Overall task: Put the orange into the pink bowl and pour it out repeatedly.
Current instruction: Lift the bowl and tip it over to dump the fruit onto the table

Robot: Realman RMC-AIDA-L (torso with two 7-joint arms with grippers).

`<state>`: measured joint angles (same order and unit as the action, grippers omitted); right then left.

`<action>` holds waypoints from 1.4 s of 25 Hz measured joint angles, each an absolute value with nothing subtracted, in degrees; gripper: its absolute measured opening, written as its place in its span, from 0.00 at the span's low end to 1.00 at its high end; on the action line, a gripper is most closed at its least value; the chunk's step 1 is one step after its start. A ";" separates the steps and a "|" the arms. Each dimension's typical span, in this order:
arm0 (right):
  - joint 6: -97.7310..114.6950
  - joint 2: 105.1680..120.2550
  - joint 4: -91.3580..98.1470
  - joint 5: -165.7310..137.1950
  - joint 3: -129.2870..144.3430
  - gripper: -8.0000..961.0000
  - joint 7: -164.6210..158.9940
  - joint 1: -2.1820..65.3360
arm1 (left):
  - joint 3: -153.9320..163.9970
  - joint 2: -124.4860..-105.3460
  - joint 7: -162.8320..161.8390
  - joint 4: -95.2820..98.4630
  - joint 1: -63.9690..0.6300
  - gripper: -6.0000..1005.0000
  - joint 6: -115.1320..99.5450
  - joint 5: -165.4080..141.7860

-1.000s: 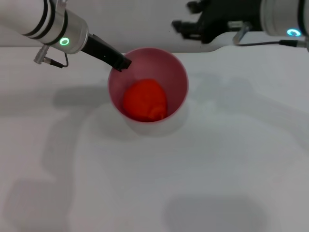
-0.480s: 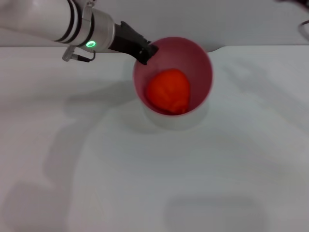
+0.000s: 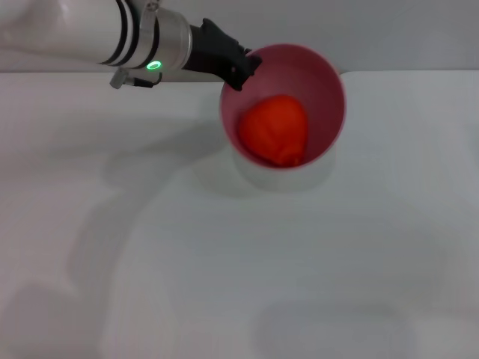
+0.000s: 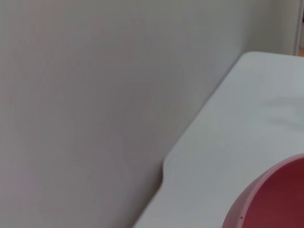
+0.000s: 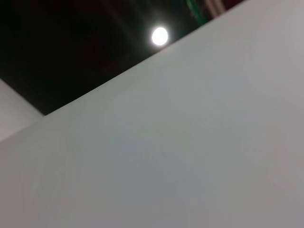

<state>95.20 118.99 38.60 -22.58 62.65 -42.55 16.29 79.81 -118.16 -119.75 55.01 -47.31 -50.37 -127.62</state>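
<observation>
A white table fills most of the head view, with a pale wall behind its far edge. The left arm reaches in from the upper left, a green light glowing on its wrist. The bowl hangs lifted above the table near the far edge, its shadow on the surface just below it, its opening tipped toward the camera. The left gripper is clamped on the bowl's left rim, one dark finger outside the wall. The orange lies inside the bowl, against its lower wall. The left wrist view catches only a slice of the bowl's rim. The right gripper is out of sight.
</observation>
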 joint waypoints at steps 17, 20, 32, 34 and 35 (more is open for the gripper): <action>101.36 119.04 30.34 -15.03 56.84 0.52 -34.61 14.23 | 108.84 -118.45 -120.34 64.97 -36.41 0.05 -15.62 -126.07; 101.72 119.02 30.32 -15.16 56.83 0.52 -34.63 14.55 | 115.06 -118.51 -119.90 64.90 -35.66 0.05 -7.09 -126.40; 103.26 119.00 30.76 -15.44 57.31 0.52 -34.63 14.98 | 129.14 -118.80 -118.93 59.80 -34.64 0.05 23.57 -126.58; 103.41 119.00 30.73 -15.46 57.32 0.52 -34.63 15.04 | 129.80 -118.80 -118.93 59.48 -34.63 0.05 24.97 -126.58; 103.47 119.00 30.70 -15.47 57.35 0.52 -34.63 15.09 | 130.73 -118.82 -118.92 59.03 -34.63 0.05 26.77 -126.60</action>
<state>103.47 119.00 30.70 -15.47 57.35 -34.63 15.09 130.73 -118.82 -118.92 59.03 -34.63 26.77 -126.60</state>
